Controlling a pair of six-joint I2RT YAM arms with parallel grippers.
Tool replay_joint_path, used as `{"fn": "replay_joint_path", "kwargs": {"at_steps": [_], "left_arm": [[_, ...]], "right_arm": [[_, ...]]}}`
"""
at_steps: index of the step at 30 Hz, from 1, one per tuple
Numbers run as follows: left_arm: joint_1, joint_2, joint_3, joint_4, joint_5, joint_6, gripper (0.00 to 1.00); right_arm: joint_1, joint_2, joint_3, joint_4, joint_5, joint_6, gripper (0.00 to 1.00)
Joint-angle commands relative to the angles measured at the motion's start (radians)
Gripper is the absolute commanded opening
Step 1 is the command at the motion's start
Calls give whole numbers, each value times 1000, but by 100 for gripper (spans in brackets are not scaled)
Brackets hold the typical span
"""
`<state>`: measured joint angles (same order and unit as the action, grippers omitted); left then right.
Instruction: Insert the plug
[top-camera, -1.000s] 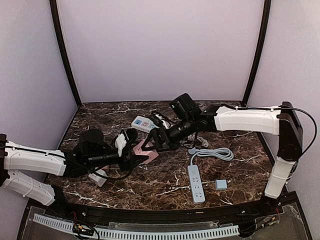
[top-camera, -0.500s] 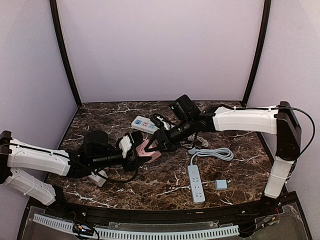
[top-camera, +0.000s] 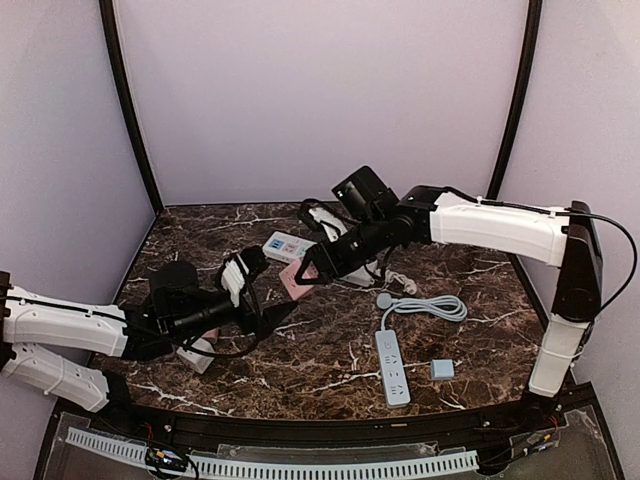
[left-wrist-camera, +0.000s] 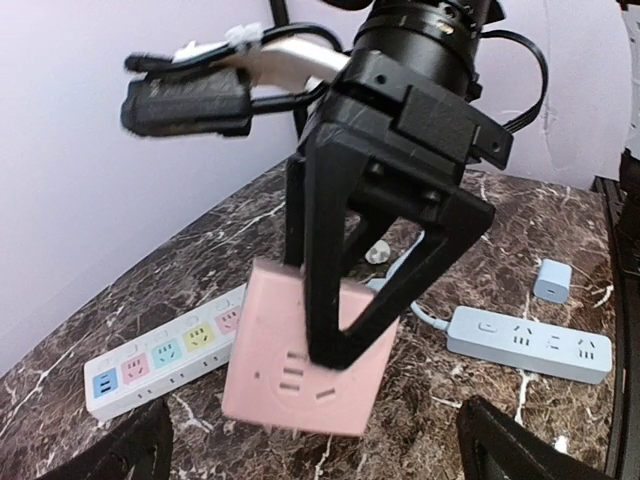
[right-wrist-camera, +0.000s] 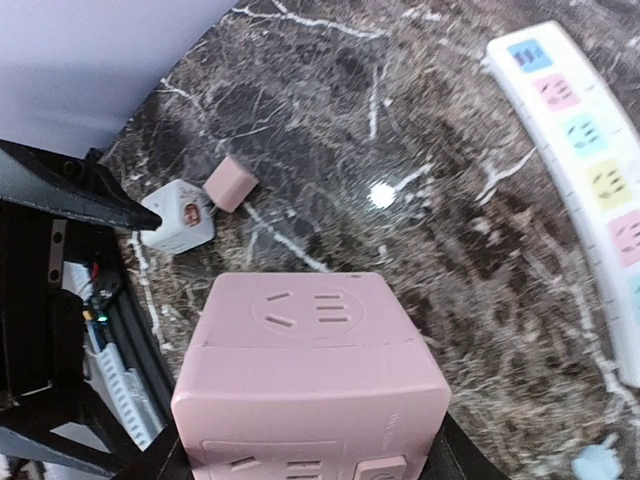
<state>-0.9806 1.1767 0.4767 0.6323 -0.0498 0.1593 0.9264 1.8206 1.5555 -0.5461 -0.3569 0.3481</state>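
Left wrist view: tilted pink socket cube (left-wrist-camera: 280, 385), outlet face toward this view

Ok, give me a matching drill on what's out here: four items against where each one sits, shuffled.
1. pink cube
2. colour strip
3. blue strip
4. blue adapter

a. loose, just right of the blue strip
b. gripped in the right tool
c. flat, cable looped off its far end
d. flat, farthest back of the four

Pairs: 1-b, 2-d, 3-c, 4-a
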Motion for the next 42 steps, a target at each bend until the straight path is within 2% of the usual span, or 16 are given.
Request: {"fn": "replay_joint_path", "kwargs": {"at_steps": [1,5,8,10,15,20,23,31,42], "left_arm": [[-2,-46,1,-6,-199,-101,99],[6,-43,27,-41,-414,-205,99],[22,-18,44,-85,-579,-334,99],[38,3,47,-125,-630,-417,99],[52,40,-28,-59,-641,-562,99],[53,46,-13,-110,-663,-561,99],[57,36,-37,-82,-663,-560,99],[76,67,-55,-45,-642,-559,98],[83,94,-59,-25,-634,-542,98]], "right_arm": [[-8,-45,100,-88,286,-256,12],[-11,-20,143,-89,469,-413,9],[-26,27,202,-118,515,-493,2],[-45,65,246,-146,516,-554,1],[-58,222,405,-261,466,-728,2],[-90,377,601,-392,493,-789,1],[-120,443,711,-482,506,-790,0],[-163,400,605,-494,505,-786,0],[-218,430,659,-525,497,-844,0]]}}
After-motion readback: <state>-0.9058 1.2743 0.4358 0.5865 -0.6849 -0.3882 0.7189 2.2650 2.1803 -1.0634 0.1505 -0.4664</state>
